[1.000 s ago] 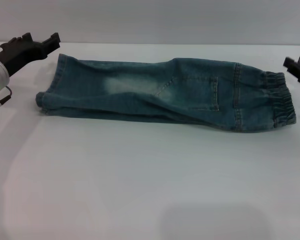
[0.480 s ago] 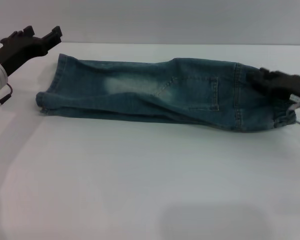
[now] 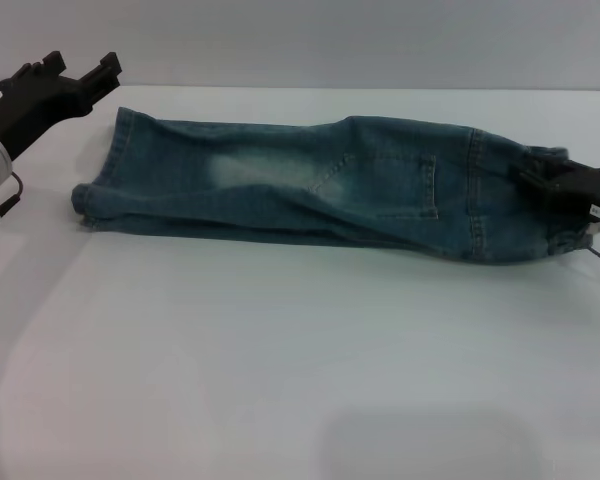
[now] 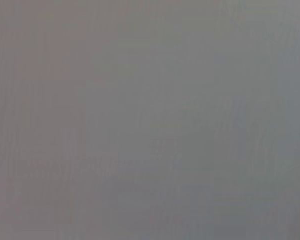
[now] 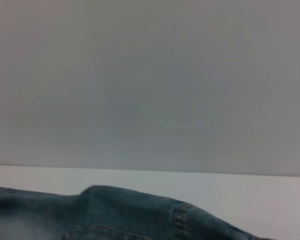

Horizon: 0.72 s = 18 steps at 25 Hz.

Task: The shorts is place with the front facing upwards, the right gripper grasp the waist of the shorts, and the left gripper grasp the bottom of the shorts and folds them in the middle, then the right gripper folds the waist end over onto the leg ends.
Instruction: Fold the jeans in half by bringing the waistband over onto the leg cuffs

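Observation:
The shorts (image 3: 310,190) lie flat across the table, doubled lengthwise, with one pale faded patch (image 3: 265,168) showing. The leg ends (image 3: 102,165) point left and the gathered waist (image 3: 570,238) points right. My left gripper (image 3: 80,68) hovers open just beyond the far-left corner of the leg ends, apart from the cloth. My right gripper (image 3: 542,172), black with a white label, sits over the waist and hides most of the elastic band. The right wrist view shows a strip of the shorts (image 5: 115,215) against a grey wall. The left wrist view is plain grey.
The white table (image 3: 280,350) stretches wide in front of the shorts. A grey wall stands behind the table's far edge (image 3: 380,88).
My right gripper came in from the right edge and now sits over the waistband. The left gripper has barely shifted. The shorts lie as before.

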{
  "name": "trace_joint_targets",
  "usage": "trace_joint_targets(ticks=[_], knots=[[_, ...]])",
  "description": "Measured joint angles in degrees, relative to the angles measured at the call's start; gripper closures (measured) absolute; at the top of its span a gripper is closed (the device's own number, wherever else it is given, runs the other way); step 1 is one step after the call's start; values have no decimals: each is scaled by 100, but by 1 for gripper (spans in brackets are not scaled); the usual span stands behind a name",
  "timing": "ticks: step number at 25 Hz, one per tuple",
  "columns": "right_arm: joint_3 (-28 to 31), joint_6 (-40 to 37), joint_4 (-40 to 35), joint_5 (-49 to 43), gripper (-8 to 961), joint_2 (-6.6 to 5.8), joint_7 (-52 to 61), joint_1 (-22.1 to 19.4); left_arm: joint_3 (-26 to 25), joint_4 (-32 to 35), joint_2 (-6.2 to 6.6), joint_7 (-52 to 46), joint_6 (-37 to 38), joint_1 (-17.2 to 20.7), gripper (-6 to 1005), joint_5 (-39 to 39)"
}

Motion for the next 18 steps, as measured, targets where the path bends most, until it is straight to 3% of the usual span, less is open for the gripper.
trace_joint_targets(ticks=[9,13,18], knots=[[116,204,-10,5,571,-5,-108,-25,-74,-57,-62,195,202,84,187,-18],[267,75,-17,385,571,-12,-382,-65,-272,-155,-143,592,759,144,187,-66],[247,-421,-143,971,571,-28,-589,-163,-335,-511,-153,1052,1595,157,187,-453]])
